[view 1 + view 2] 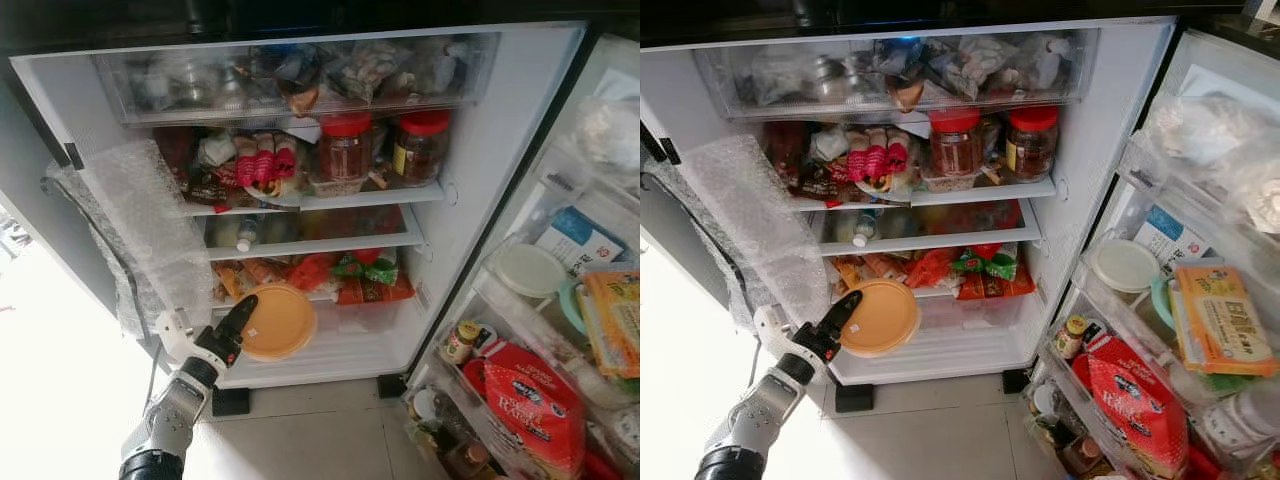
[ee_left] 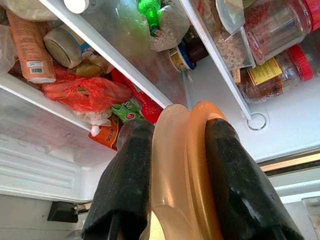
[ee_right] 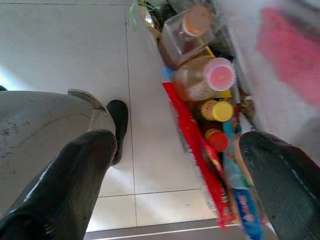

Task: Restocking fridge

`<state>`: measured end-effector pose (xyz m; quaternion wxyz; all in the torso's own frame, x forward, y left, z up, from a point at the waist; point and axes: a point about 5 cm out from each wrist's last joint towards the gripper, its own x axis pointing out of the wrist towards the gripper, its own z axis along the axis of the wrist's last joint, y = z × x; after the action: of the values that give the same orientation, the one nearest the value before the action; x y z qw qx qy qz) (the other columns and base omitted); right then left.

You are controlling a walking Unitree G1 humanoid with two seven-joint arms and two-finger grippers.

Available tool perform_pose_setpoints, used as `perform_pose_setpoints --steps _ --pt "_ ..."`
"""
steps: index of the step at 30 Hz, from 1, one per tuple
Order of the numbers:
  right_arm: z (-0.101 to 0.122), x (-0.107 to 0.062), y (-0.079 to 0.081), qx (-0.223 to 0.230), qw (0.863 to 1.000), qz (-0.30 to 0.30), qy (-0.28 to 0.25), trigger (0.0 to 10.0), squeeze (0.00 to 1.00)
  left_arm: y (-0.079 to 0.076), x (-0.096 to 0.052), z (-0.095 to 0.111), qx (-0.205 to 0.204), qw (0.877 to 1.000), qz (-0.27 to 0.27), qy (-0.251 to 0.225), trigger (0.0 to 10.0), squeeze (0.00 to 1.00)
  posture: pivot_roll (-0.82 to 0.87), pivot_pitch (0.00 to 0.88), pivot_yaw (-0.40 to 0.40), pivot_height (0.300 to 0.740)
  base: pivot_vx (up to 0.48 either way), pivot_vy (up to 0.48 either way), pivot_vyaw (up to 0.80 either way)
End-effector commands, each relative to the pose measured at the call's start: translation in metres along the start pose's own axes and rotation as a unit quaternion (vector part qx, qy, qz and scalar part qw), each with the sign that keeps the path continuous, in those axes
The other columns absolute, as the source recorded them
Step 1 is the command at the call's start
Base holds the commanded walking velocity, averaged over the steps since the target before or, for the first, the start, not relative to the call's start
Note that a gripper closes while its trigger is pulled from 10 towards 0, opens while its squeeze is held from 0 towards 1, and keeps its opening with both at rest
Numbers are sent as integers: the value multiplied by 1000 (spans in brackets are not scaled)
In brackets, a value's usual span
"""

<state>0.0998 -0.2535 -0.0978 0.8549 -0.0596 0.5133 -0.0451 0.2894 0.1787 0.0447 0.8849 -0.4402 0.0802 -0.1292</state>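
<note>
While the fridge (image 1: 480,200) stands open, an orange lid (image 1: 278,322) is pinched by the left gripper (image 1: 238,318) at the bottom shelf; right gripper (image 3: 175,175) fingers are spread over floor tiles (image 3: 65,45).

Fridge (image 1: 500,130) open; door shelves (image 1: 560,330) on the right. Two lidded jars (image 1: 385,145) side by side on upper shelf, right of packets. Bagged packets (image 1: 330,272) on lower shelf. Left tool (image 1: 243,325) clamps round lid (image 1: 280,322) before the bottom drawer (image 1: 350,345). Right tool (image 3: 175,165) parted over bottles (image 3: 205,75) in door's lowest shelf.
</note>
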Motion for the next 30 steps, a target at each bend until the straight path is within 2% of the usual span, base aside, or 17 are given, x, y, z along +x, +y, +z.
perform_pose_setpoints --steps 1,21,30 --pt "-3 -1 -2 -7 1000 -2 3 10000 0 4 -3 1 9 1000 11 1 10000 0 -183 66 9 740 0 0 0" --pt "-2 -1 -2 -16 1000 3 6 10000 0 4 -1 0 14 1000 14 2 10000 0 -186 62 6 740 0 0 0" --pt "-1 0 0 -4 1000 17 2 10000 0 3 2 2 12 1000 17 -6 10000 0 -181 57 5 740 0 0 0"
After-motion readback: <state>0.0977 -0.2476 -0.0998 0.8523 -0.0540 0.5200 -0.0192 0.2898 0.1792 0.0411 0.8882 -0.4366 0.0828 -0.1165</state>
